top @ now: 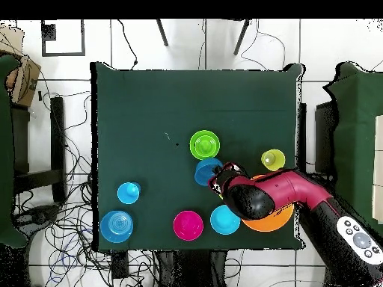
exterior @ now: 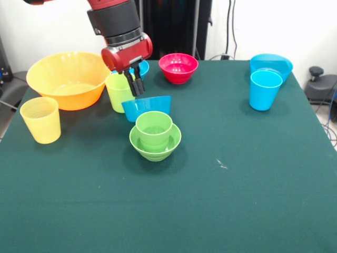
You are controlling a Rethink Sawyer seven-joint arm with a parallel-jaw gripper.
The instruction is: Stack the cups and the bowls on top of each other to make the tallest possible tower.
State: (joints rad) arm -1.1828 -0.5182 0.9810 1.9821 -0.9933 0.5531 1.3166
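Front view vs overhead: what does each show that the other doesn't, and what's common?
Front only: the yellow-green cup behind the gripper; in the overhead view the arm covers it. Overhead only: a cardboard box near the table. Both: the green cup nested in the green bowl, the small blue bowl next to it, the red bowl and the sky blue cup.

Cups: 4. Pale yellow cup [exterior: 41, 120], yellow-green cup [exterior: 119, 95], green cup [exterior: 154, 128], sky blue cup [exterior: 265, 90].

Bowls: 6. Yellow-orange bowl [exterior: 58, 74], red bowl [exterior: 178, 68], green bowl [exterior: 155, 153].

Three are blue: tilted blue bowl [exterior: 148, 107] at 12 o'clock of the green bowl, small blue bowl [exterior: 143, 67] at 9 o'clock of the red bowl, wide blue bowl [exterior: 271, 63] at 12 o'clock of the sky blue cup.
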